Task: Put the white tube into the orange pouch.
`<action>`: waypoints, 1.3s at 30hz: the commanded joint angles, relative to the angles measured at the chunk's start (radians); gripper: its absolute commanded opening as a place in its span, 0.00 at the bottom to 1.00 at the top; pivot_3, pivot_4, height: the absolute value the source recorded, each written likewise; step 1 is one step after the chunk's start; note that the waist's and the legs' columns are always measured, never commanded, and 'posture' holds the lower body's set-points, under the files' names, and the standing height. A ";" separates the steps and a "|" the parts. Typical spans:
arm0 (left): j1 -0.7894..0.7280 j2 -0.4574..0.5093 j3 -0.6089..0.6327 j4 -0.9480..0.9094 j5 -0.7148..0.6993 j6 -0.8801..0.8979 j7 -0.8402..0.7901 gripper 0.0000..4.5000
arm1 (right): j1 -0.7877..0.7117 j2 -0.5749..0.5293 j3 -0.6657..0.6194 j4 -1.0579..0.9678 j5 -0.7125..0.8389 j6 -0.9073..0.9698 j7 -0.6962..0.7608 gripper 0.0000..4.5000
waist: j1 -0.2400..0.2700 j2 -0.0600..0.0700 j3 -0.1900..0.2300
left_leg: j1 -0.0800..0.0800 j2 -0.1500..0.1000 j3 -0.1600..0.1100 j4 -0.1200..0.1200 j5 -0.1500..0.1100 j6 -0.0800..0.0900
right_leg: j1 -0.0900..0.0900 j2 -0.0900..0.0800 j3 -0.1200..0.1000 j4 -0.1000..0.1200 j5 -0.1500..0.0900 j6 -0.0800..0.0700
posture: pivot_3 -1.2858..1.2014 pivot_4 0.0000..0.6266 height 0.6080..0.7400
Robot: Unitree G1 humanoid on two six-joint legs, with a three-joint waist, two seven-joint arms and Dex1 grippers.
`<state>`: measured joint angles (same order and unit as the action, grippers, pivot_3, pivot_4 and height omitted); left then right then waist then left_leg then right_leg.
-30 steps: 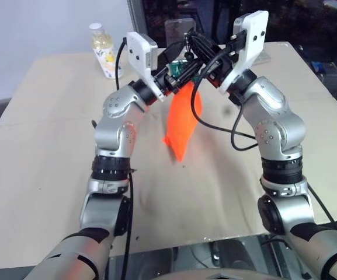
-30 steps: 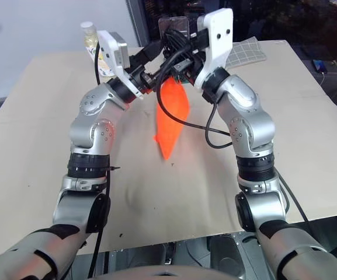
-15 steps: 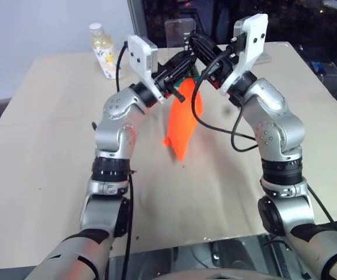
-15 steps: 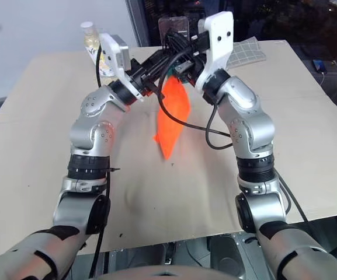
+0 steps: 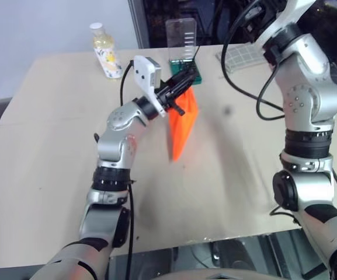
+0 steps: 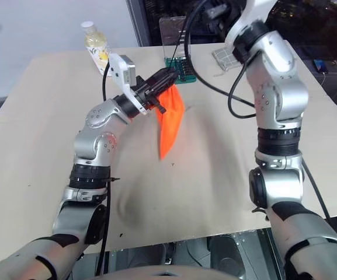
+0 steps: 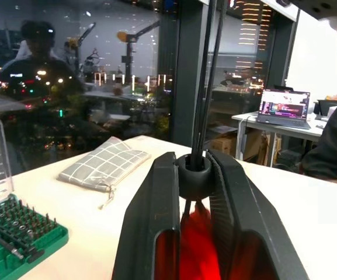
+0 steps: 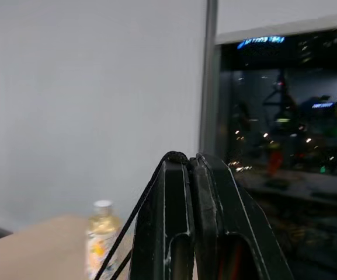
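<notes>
One orange pouch [image 5: 183, 122] hangs from left tool [image 5: 183, 87], seemingly pinched

The orange pouch [image 5: 181, 121] is held up off the tabletop by its upper edge and hangs down, tapering to a narrow point at the bottom. It is a bright orange, soft fabric bag, seen edge-on as a slim wedge. A black cord stopper [image 7: 194, 174] is seen at its gathered top, with thin black cords rising from it. The white tube cannot be made out.
</notes>
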<state>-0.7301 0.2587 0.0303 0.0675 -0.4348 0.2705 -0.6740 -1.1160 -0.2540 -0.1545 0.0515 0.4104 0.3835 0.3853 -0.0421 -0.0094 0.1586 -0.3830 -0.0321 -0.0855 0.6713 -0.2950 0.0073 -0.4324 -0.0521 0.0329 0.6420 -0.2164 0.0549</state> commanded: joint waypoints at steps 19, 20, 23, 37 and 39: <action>0.104 0.102 0.092 -0.087 -0.050 0.019 -0.019 0.57 | -0.112 -0.142 -0.145 0.063 0.088 -0.106 -0.046 0.00 | 0.003 0.000 0.000 | -0.001 0.001 0.000 0.000 0.000 0.000 | -0.001 0.000 0.000 0.000 0.000 0.000 | 0.52 0.24 1.00; 0.100 0.119 0.101 -0.095 -0.053 0.023 -0.022 0.68 | -0.105 -0.144 -0.143 0.061 0.086 -0.105 -0.046 0.00 | 0.003 0.000 0.000 | -0.001 0.001 0.000 0.000 0.000 0.000 | -0.001 0.000 0.000 0.000 0.000 0.000 | 0.52 0.24 1.00; 0.104 0.136 0.099 -0.172 -0.087 0.062 -0.029 0.94 | -0.051 -0.160 -0.139 0.052 0.068 -0.097 -0.039 0.00 | 0.001 0.000 0.000 | -0.001 0.001 0.001 0.000 0.000 0.000 | -0.001 -0.001 0.001 0.000 0.000 0.000 | 0.52 0.24 1.00; 0.174 0.152 0.149 -0.169 -0.074 0.055 0.041 0.94 | 0.047 -0.097 -0.061 -0.144 0.164 0.057 -0.014 0.00 | 0.001 0.000 0.000 | 0.001 0.002 0.004 0.001 0.000 0.001 | -0.002 -0.001 0.004 0.000 0.000 0.000 | 0.52 0.24 1.00; 0.167 0.151 0.156 -0.160 -0.075 0.053 0.045 0.94 | 0.034 -0.072 -0.044 -0.174 0.202 0.086 0.002 0.00 | 0.001 0.000 0.000 | 0.001 0.002 0.004 0.001 0.000 0.001 | -0.002 -0.001 0.004 0.000 0.000 0.000 | 0.52 0.24 1.00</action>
<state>-0.5398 0.4066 0.1596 -0.0858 -0.4976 0.3424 -0.6340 -1.0332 -0.3320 -0.1994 -0.0489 0.5649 0.4590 0.3695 -0.0411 -0.0095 0.1584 -0.3820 -0.0302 -0.0817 0.6726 -0.2948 0.0079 -0.4339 -0.0528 0.0372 0.6424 -0.2164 0.0550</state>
